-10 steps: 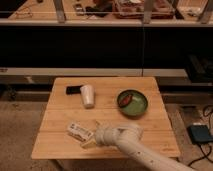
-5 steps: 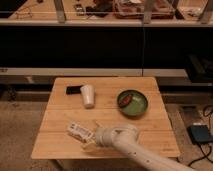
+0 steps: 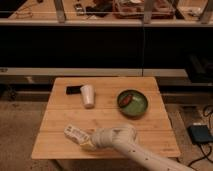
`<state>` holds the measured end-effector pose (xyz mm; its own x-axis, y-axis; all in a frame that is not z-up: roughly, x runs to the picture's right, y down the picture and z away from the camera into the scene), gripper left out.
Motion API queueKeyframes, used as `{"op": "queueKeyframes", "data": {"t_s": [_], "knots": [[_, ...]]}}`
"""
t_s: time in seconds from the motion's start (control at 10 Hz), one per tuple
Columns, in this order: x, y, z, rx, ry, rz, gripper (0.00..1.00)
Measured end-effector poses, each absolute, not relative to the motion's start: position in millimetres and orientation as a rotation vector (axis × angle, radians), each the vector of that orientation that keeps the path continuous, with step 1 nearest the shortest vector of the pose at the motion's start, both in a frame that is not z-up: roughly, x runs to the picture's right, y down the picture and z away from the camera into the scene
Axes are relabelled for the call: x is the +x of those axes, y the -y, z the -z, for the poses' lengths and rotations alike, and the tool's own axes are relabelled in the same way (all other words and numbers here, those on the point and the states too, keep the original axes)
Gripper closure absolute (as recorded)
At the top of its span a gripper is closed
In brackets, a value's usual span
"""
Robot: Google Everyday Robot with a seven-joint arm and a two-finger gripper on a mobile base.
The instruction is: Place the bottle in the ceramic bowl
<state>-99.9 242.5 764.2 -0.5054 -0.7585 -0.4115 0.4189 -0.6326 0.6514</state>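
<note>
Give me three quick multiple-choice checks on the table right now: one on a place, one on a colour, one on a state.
1. Where is the bottle?
A. on the floor
B. on the table, front left, right by the gripper
C. on the back shelf

2. What colour is the bowl?
A. white
B. yellow
C. dark green

3. How is the bottle placed?
A. lying on its side
B. standing upright
C. hanging in the air above the table

Answers:
1 B: it rests on the wood at the front left, with the gripper beside it.
2 C: its glossy rim and inside are dark green.
3 A: its long side lies flat on the boards.
</note>
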Motion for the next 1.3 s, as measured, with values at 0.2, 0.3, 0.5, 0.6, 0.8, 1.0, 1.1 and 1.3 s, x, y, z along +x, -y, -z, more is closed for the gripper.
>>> {"op": "queueKeyframes", "data": {"t_s": [0.2,0.3,0.5,0.6,0.8,1.0,1.1,1.3], "knots": [[-84,-214,-756,0.942,0.611,2.078,0.91],[-67,-198,-760,0.926,0.592,2.053,0.99],[-41,-181,-776,0.878,0.580,1.992,1.00],[-14,-168,-792,0.837,0.562,1.911,1.00],[19,-148,-806,0.813,0.528,1.804,1.00],[64,-108,-808,0.837,0.441,1.686,1.00],[76,-97,-807,0.847,0.412,1.661,1.00],[112,-75,-804,0.857,0.334,1.627,1.00]]}}
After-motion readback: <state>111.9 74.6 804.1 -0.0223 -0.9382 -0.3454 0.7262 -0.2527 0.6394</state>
